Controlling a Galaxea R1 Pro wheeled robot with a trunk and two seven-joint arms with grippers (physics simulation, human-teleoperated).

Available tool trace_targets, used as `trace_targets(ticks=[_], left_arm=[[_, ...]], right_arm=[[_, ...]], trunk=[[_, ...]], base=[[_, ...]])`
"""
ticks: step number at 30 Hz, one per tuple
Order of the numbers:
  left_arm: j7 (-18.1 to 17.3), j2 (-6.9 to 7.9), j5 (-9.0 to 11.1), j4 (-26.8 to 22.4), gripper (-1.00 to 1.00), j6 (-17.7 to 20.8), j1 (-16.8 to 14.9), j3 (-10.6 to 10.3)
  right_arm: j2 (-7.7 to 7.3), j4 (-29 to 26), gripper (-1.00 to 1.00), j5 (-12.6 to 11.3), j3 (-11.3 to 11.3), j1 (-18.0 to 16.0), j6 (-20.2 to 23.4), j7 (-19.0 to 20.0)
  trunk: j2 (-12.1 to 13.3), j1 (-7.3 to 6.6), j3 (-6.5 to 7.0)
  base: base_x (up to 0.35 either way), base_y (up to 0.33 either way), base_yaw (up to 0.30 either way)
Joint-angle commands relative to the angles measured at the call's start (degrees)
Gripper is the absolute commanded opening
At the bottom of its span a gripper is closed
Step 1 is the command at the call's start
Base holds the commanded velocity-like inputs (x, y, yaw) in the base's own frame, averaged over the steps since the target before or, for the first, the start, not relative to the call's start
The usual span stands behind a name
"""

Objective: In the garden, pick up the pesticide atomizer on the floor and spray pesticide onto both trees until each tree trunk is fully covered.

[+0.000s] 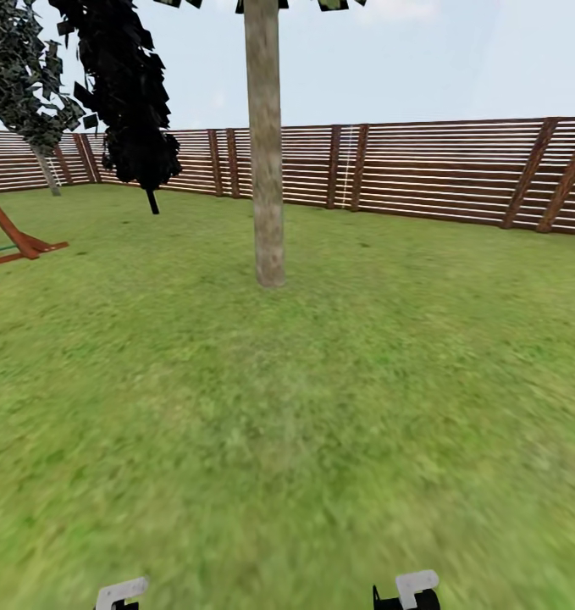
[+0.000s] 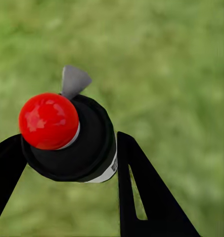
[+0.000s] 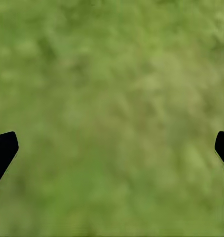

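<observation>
Swing frame (image 1: 16, 237): red-brown timber, far off to the left of the trunk, standing on the grass by the picture's edge.
Leafy trees: a grey-green one (image 1: 24, 76) and a black-leaved one (image 1: 126, 93) rise to the left of the trunk, back near the fence, on thin stems, the first pale grey, the second dark.
Trunk (image 1: 266, 144): there it is, dead ahead, a thick mottled grey-brown column standing upright out of the grass, running up past the top of the head view, only a few leaves showing high up.
Fence (image 1: 439, 174): brown slatted boards running behind the trunk from one side to the other, with slanted braces at the right end.
Grass (image 1: 287, 424): blurry green, stretching from the trunk's foot all the way toward the robot.
Left gripper (image 2: 67, 153): its two black fingers (image 2: 141, 192) are closed in on either side of the sprayer, gripping its dark body, with grass beneath.
Sprayer (image 2: 72, 138): off the ground, in the left gripper, well short of the trunk; black round body, glossy red ball on top, a grey nozzle (image 2: 73, 80) poking out past the ball.
Right gripper (image 3: 114, 148): fingers spread wide, just black tips at the two edges of its wrist view, nothing between them but grass.
Arms in the head view: two pale tips, left (image 1: 120, 593) and right (image 1: 414, 589), peek in at the bottom edge, well back from the trunk.
</observation>
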Motion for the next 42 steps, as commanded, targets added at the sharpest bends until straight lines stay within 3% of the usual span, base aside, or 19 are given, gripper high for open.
trace_targets(ticks=[1,42], left_arm=[[0.2,-0.01,-0.3,0.1,-1.0,-0.2,0.0,0.1],[0.2,-0.01,-0.3,0.1,-1.0,-0.3,0.0,0.1]], right_arm=[[0.02,0.1,1.0,0.4,0.4,0.0,0.0,-0.6],[0.02,0.1,1.0,0.4,0.4,0.0,0.0,-0.6]], trunk=[[0.0,0.03,-0.05],[0.0,0.03,-0.05]], base=[[0.34,0.0,0.0],[0.34,0.0,0.0]])
